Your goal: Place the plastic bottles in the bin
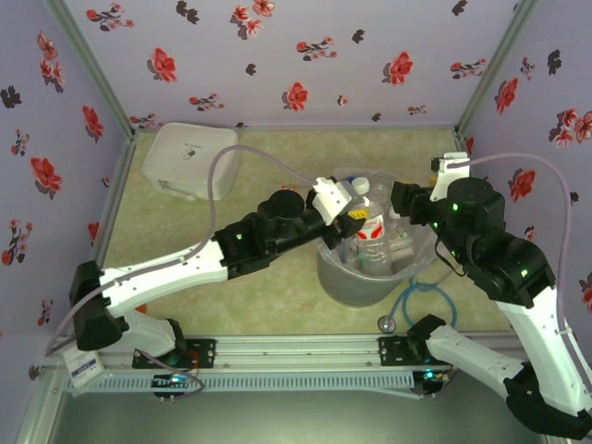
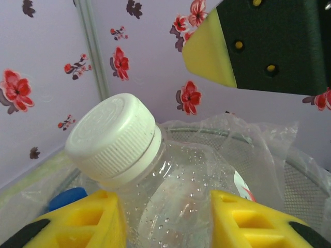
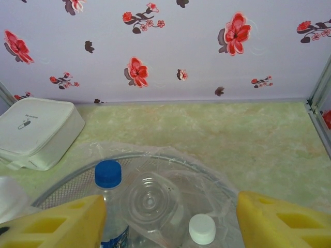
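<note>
The grey bin (image 1: 344,276), lined with a crinkly clear bag, stands right of the table's middle. My left gripper (image 1: 352,214) is shut on a clear bottle (image 1: 370,236) with a white cap and a red and white label, held upright over the bin. In the left wrist view the yellow fingers (image 2: 85,219) press both sides of that bottle (image 2: 170,191) just below its cap (image 2: 111,137). My right gripper (image 3: 170,222) hangs open above the bin's rim (image 3: 207,173). Under it lie a blue-capped bottle (image 3: 108,178), a bottle seen bottom-first (image 3: 150,199) and a white cap (image 3: 201,229).
A flat white lidded container (image 1: 191,159) sits at the back left on the green mat. A blue cable loop (image 1: 423,294) lies in front of the bin on the right. Floral walls and metal posts close the table in on three sides.
</note>
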Robot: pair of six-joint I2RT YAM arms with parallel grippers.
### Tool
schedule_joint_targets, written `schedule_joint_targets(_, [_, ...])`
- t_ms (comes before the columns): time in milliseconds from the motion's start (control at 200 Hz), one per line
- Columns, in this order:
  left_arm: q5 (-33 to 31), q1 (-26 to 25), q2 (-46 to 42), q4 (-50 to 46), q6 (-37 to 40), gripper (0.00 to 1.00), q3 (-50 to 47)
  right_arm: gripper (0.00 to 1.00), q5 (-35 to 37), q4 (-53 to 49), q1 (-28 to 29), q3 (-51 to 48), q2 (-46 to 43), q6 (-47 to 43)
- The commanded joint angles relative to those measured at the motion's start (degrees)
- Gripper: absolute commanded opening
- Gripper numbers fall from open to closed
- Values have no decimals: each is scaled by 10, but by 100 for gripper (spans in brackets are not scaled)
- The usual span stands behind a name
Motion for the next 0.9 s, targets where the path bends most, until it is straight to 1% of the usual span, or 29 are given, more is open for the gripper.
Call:
schedule_joint_targets(0, [25,-5,49,-24,-5,11,29,68,15,3,-3,11,-3,6])
schedule_joint_targets(125, [28,-6,79,-64,-1,13,41,68,12,-4,-4,8,1,5])
schedule_joint_targets(255, [26,-6,100,-161,25,12,63,68,5,-26,-4,15,17,-1])
schedule_joint_targets(350, [-4,-6,94,-211,46,9,72,68,8,-39,-5,20,24,-5])
schedule_joint_targets(420, [-35,-3,68,-202,54,8,64,68,18,-34,-5,15,19,-5])
schedule_joint_targets(495, [-37,10,29,-165,39,6,52,68,30,-27,-7,11,8,-2])
schedule_joint_targets(585, [-27,16,8,-168,20,6,69,68,49,-22,-10,12,-1,1])
schedule_joint_targets(760, [29,32,-19,-200,-32,9,94,68,80,-31,-15,24,-9,-2])
schedule_joint_targets(815, [47,38,-15,-234,-35,12,113,68,79,-33,-15,24,-10,-3])
schedule_joint_targets(900, [58,41,12,-311,-21,15,153,68,76,-35,-15,24,-10,-3])
